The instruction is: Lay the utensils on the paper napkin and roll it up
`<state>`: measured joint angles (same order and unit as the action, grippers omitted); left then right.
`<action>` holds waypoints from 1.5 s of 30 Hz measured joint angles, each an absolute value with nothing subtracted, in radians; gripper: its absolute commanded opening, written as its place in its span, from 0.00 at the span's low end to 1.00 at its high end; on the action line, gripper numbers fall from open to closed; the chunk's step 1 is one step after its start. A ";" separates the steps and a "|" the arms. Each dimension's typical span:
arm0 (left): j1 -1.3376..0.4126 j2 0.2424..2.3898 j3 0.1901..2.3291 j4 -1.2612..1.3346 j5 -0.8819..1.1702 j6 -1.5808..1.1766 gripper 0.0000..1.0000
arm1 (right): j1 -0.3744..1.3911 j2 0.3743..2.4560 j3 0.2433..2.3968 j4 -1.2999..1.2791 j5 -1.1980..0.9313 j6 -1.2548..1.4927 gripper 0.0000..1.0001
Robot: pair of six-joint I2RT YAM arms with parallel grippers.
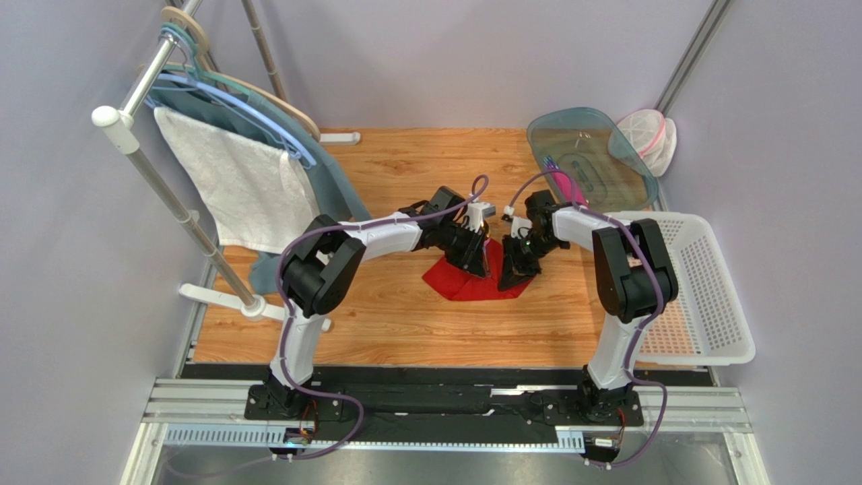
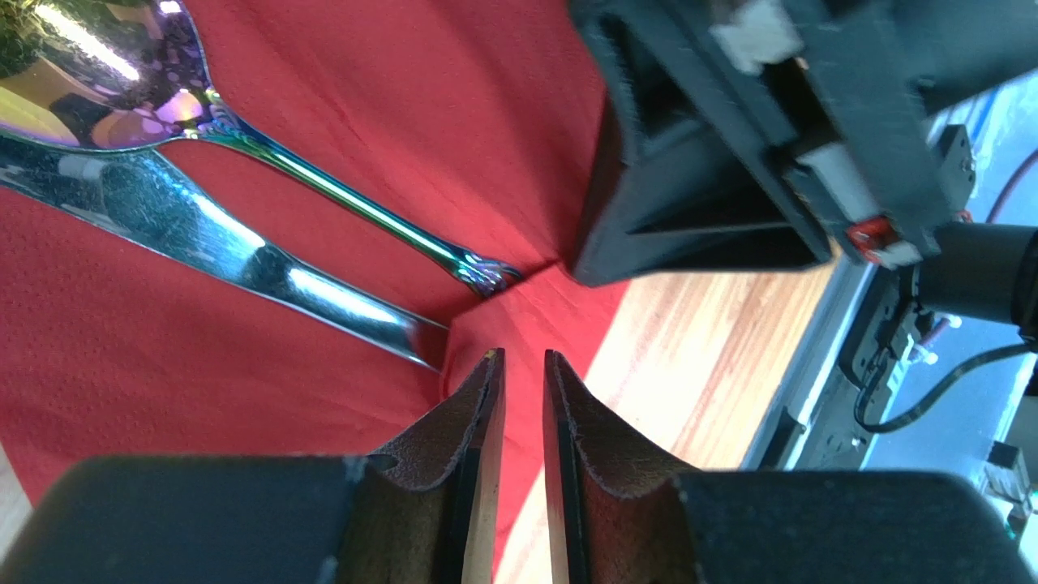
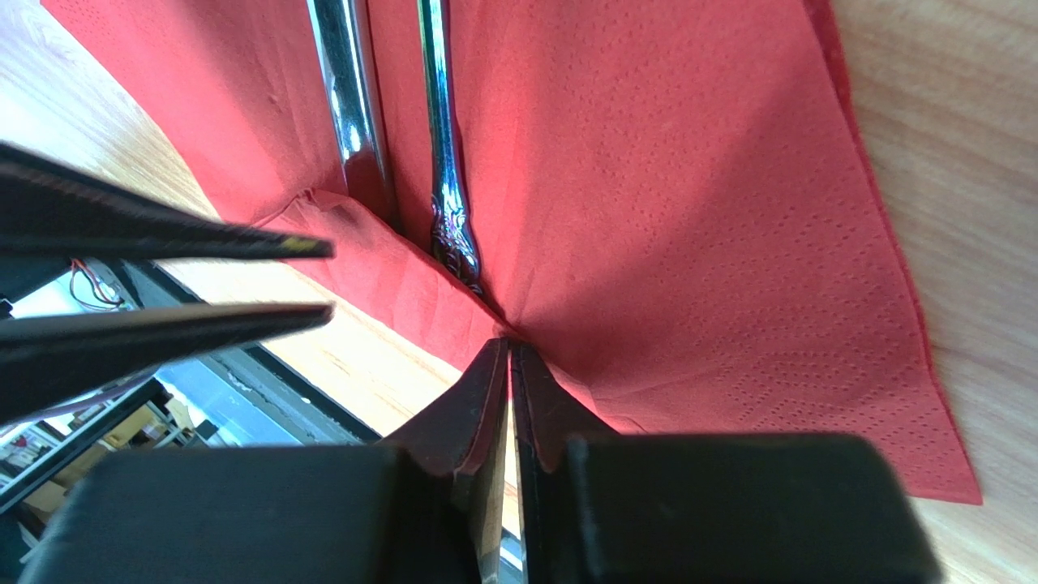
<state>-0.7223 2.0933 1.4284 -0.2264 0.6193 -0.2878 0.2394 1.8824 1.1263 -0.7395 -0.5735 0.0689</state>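
Left claw (image 2: 522,359) tip-down, ajar over the paper napkin (image 2: 402,110); right claw (image 3: 508,348) opposite, apparently tight on its edge.

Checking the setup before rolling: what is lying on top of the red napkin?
Two pieces of cutlery lie side by side on the napkin: a spoon and a plainer silver handle whose head is out of frame. From above, the arms hide only part of the cutlery.

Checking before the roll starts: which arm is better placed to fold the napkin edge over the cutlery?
Probably right: the right claw pinches the napkin edge beside the cutlery handles, while the left claw stands open, holding nothing.
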 measured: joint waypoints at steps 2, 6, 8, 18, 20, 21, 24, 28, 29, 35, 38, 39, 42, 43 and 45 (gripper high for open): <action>-0.720 2.107 1.430 -0.223 0.619 -0.293 0.26 | 0.240 1.882 1.126 -0.740 -0.574 0.073 0.11; -0.713 2.125 1.430 -0.223 0.618 -0.301 0.25 | 0.240 1.882 1.127 -0.741 -0.574 0.077 0.13; -0.710 2.130 1.431 -0.223 0.620 -0.305 0.25 | 0.240 1.882 1.127 -0.742 -0.574 0.078 0.15; -0.705 2.144 1.451 -0.221 0.618 -0.309 0.25 | 0.225 1.858 1.207 -0.820 -0.573 0.081 0.52; -0.705 2.144 1.451 -0.220 0.619 -0.309 0.25 | 0.210 1.834 1.227 -0.834 -0.556 0.079 0.59; -0.705 2.144 1.451 -0.220 0.619 -0.309 0.25 | 0.200 1.824 1.236 -0.840 -0.546 0.077 0.65; -0.705 2.144 1.451 -0.220 0.619 -0.309 0.25 | 0.170 1.805 1.247 -0.853 -0.508 0.072 0.78; -0.705 2.144 1.451 -0.220 0.619 -0.309 0.25 | 0.137 1.805 1.249 -0.883 -0.440 0.065 0.98; -0.705 2.144 1.451 -0.220 0.619 -0.309 0.25 | 0.130 1.805 1.249 -0.888 -0.424 0.064 0.99; -0.705 2.144 1.451 -0.219 0.619 -0.309 0.25 | 0.107 1.822 1.249 -0.901 -0.368 0.064 0.98; -0.705 2.144 1.451 -0.220 0.619 -0.309 0.25 | 0.103 1.859 1.248 -0.900 -0.384 0.067 0.94; -0.705 2.144 1.451 -0.220 0.619 -0.308 0.25 | 0.103 1.875 1.248 -0.900 -0.394 0.070 0.93; -0.705 2.144 1.451 -0.220 0.619 -0.308 0.25 | 0.099 1.896 1.250 -0.908 -0.443 0.086 0.90; -0.705 2.144 1.451 -0.219 0.619 -0.308 0.25 | 0.097 1.902 1.251 -0.907 -0.464 0.089 0.88; -0.705 2.144 1.451 -0.219 0.619 -0.308 0.25 | 0.094 1.919 1.255 -0.908 -0.516 0.103 0.85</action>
<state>-0.7052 2.1441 1.4513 -0.2192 0.6193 -0.3084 0.0944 1.9190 1.2549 -0.9077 -0.5163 0.1028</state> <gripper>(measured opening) 0.248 0.887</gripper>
